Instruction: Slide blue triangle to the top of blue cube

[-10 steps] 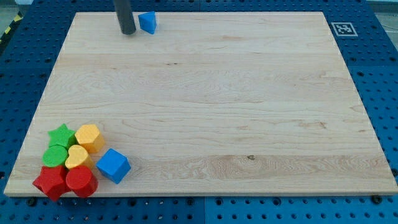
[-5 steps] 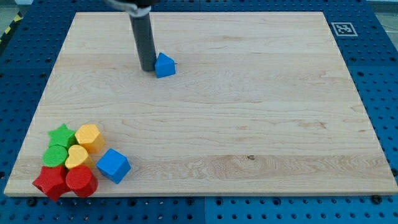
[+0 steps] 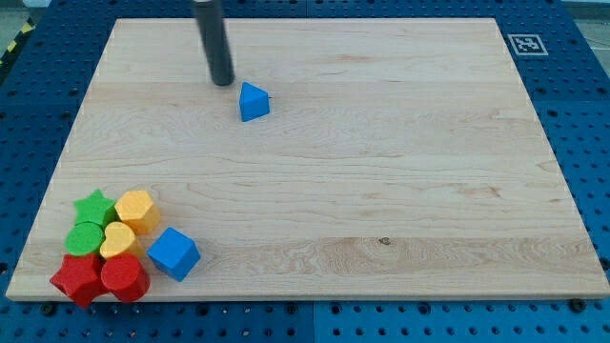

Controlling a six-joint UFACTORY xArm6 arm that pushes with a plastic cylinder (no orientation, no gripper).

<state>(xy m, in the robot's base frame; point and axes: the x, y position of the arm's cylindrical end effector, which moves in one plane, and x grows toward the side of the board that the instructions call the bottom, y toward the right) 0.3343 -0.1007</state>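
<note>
The blue triangle lies on the wooden board in the upper left part of the view. The blue cube sits near the bottom left corner, far below the triangle. My tip is at the end of the dark rod, a little up and to the left of the blue triangle, with a small gap between them.
A cluster of blocks sits at the bottom left beside the blue cube: a green star, a green block, two yellow blocks, a red star and a red block. A marker tag is at the top right corner.
The blue triangle slid from the board's top edge down and to the right, pushed by the rod. My tip has since pulled back up and left, away from the triangle.
</note>
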